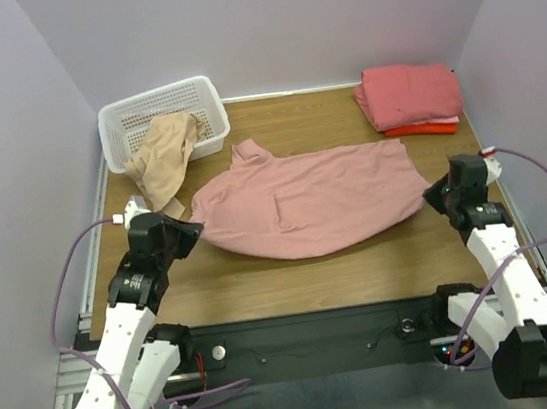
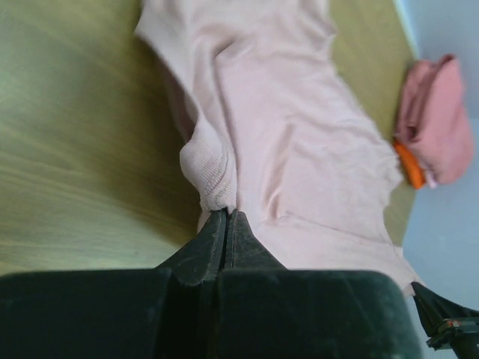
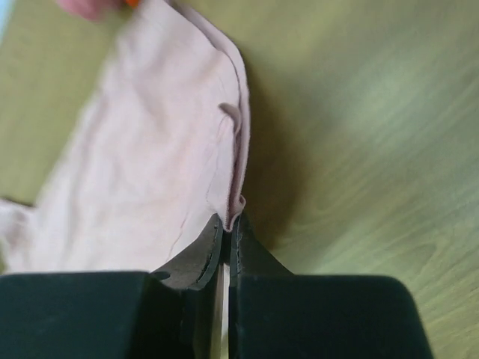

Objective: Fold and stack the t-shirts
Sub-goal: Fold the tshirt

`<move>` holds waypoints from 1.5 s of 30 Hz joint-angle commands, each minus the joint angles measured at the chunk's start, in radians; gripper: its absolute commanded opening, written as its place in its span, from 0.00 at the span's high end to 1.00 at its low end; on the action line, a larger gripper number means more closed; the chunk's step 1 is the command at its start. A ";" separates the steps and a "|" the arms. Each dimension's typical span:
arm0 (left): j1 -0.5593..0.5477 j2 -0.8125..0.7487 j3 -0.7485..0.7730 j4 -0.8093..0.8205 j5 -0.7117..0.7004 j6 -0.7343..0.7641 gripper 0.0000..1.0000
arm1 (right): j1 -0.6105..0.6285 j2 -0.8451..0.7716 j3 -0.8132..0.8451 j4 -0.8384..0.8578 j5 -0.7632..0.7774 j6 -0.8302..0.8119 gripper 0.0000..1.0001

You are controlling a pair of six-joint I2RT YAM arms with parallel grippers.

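A dusty-pink t-shirt (image 1: 313, 199) lies spread across the middle of the wooden table, stretched between both grippers. My left gripper (image 1: 194, 229) is shut on its left edge; the left wrist view shows the bunched hem (image 2: 213, 179) pinched at the fingertips. My right gripper (image 1: 432, 194) is shut on its right edge, with the cloth fold (image 3: 238, 202) clamped between the jaws. A beige t-shirt (image 1: 166, 156) hangs crumpled over the front of the basket. A folded salmon-pink t-shirt (image 1: 410, 94) lies on an orange-red one (image 1: 423, 129) at the back right.
A white plastic lattice basket (image 1: 155, 111) stands at the back left. Purple walls close in the table on three sides. Bare wood (image 1: 294, 282) lies between the shirt and the black front rail.
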State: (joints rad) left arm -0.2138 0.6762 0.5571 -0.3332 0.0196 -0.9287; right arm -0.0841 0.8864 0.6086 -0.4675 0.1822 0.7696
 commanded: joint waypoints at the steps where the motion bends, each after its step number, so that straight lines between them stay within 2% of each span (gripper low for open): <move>1: 0.004 -0.041 0.185 -0.036 -0.012 0.030 1.00 | -0.002 -0.072 0.189 -0.052 0.086 -0.052 1.00; 4: 0.004 -0.044 0.272 -0.065 -0.012 0.039 1.00 | -0.002 -0.086 0.319 -0.094 0.102 -0.072 1.00; 11: 0.004 -0.006 0.616 -0.110 -0.058 0.083 1.00 | -0.002 -0.067 0.638 -0.187 0.155 -0.147 0.99; 18: 0.004 0.066 0.872 -0.151 -0.125 0.128 1.00 | 0.000 -0.035 0.838 -0.217 0.157 -0.148 1.00; 24: 0.004 0.204 0.960 -0.133 -0.132 0.169 1.00 | -0.002 0.065 0.913 -0.217 0.117 -0.159 1.00; 29: 0.005 0.379 1.056 -0.093 -0.110 0.209 1.00 | -0.002 0.193 0.971 -0.204 0.083 -0.162 1.00; 34: 0.051 0.578 1.185 -0.055 0.006 0.237 1.00 | -0.002 0.313 1.040 -0.155 0.053 -0.177 1.00; 38: 0.091 0.692 1.389 -0.090 0.089 0.255 1.00 | -0.002 0.381 1.135 -0.151 0.066 -0.193 1.00; 42: 0.094 0.691 1.411 -0.109 0.095 0.268 1.00 | -0.002 0.379 1.162 -0.149 0.080 -0.205 1.00; 45: 0.094 0.603 1.261 -0.063 0.083 0.255 1.00 | -0.002 0.335 1.088 -0.148 0.089 -0.202 1.00</move>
State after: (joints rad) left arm -0.1280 1.4204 1.8698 -0.4889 0.0902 -0.6922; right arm -0.0841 1.2930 1.7061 -0.6811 0.2340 0.5888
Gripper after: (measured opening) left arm 0.037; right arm 0.049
